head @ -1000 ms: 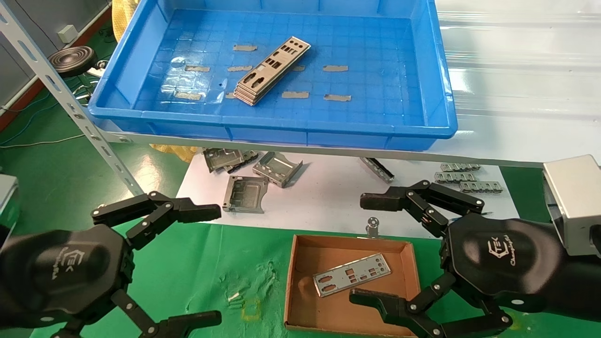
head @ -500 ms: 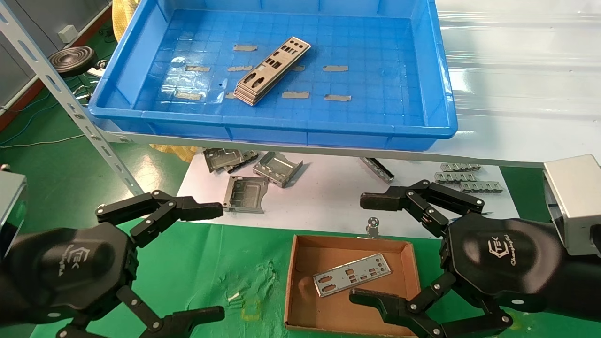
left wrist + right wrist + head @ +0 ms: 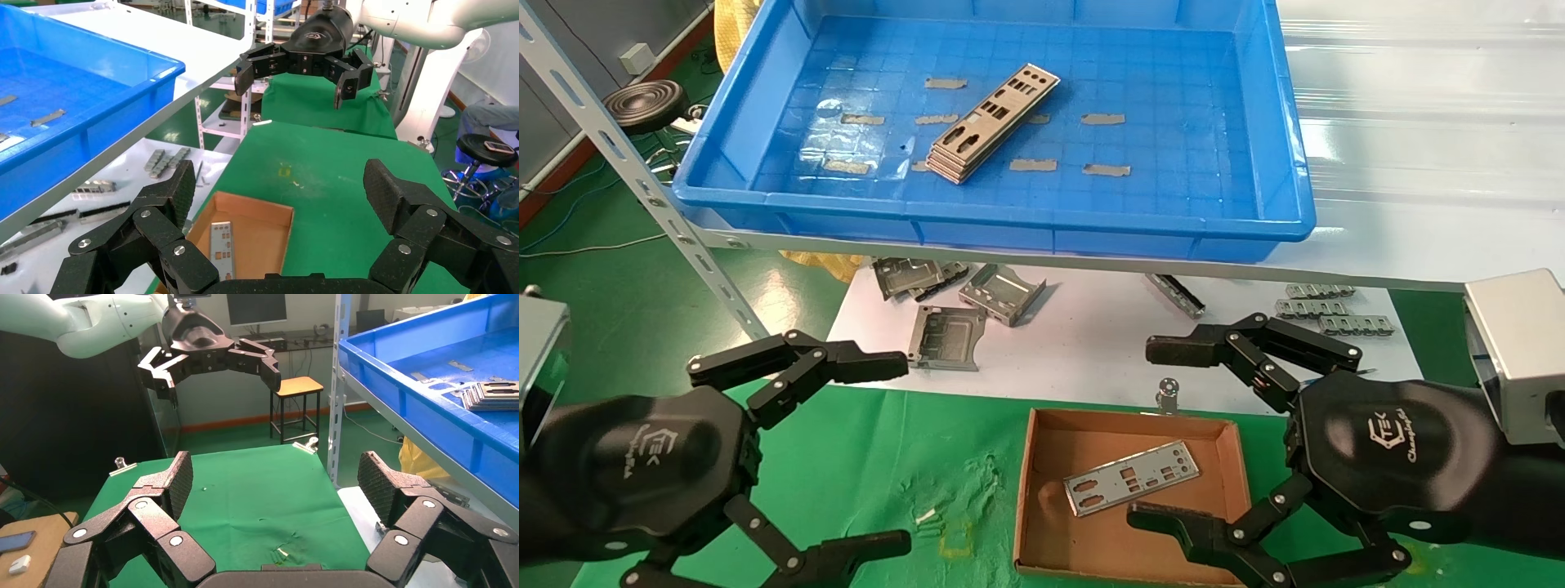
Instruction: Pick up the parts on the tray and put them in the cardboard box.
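Both sets of fingers are spread wide and hold nothing. The left gripper point(image 3: 878, 453) hangs over the green cloth point(image 3: 862, 465) on the tabletop, and the right gripper point(image 3: 1164, 433) hangs much higher than the cardboard box point(image 3: 1042, 457), where 1 plate point(image 3: 1130, 477) already lies flat.

The remaining parts point(image 3: 991, 123) sit as a neat slanted stack near the middle of the tray point(image 3: 1009, 220), up on the shelf and well apart from both grippers. They look thin, stiff, light and slick, with sharp punched edges. Lying flat, a single plate likely offers little to pinch; taking it across its narrow width at the stack's nearer end seems the best hold, and 2 plates may lift together.

The tray floor around the stack is open, but the raised front wall must be cleared going in and out. Below the shelf, grey brackets point(image 3: 1001, 292) and slotted strips point(image 3: 1324, 309) lie on a white sheet point(image 3: 1091, 351), just beyond the box.
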You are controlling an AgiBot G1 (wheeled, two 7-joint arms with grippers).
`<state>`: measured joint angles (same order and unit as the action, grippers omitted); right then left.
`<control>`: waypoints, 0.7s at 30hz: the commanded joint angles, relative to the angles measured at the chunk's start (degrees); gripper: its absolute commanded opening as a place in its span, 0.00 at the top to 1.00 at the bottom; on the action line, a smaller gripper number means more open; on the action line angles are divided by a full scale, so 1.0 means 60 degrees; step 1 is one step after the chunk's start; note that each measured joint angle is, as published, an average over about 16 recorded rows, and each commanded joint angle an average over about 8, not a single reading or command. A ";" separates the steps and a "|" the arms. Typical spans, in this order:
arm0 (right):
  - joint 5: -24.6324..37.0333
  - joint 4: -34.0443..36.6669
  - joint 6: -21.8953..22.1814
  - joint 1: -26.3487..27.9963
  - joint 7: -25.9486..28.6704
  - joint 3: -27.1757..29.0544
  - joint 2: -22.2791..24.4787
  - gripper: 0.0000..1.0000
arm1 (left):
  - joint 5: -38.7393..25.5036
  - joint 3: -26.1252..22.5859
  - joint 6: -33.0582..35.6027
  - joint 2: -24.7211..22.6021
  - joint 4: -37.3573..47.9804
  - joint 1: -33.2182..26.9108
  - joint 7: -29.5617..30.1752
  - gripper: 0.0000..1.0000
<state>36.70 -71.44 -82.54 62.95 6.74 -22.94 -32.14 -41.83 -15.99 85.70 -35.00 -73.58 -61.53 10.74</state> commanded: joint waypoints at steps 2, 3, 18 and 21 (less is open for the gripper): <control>0.0000 0.0000 0.0000 0.0000 0.0000 0.0000 0.0000 0.00 | -0.0003 -0.0002 -0.0002 -0.0003 0.0004 -0.0002 -0.0002 0.00; 0.0000 0.0000 0.0000 0.0000 0.0000 0.0000 0.0000 0.00 | -0.0003 -0.0003 -0.0003 -0.0003 0.0005 -0.0002 -0.0002 0.00; 0.0000 0.0000 0.0000 0.0000 0.0000 0.0000 0.0000 0.00 | -0.0009 -0.0012 -0.0007 -0.0012 0.0016 -0.0009 -0.0009 0.00; 0.0000 0.0000 0.0000 0.0000 0.0000 0.0000 0.0000 0.00 | -0.0010 -0.0013 -0.0007 -0.0013 0.0018 -0.0010 -0.0009 0.00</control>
<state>36.70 -71.44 -82.54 62.95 6.74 -22.94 -32.14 -41.89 -16.07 85.66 -35.08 -73.48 -61.59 10.68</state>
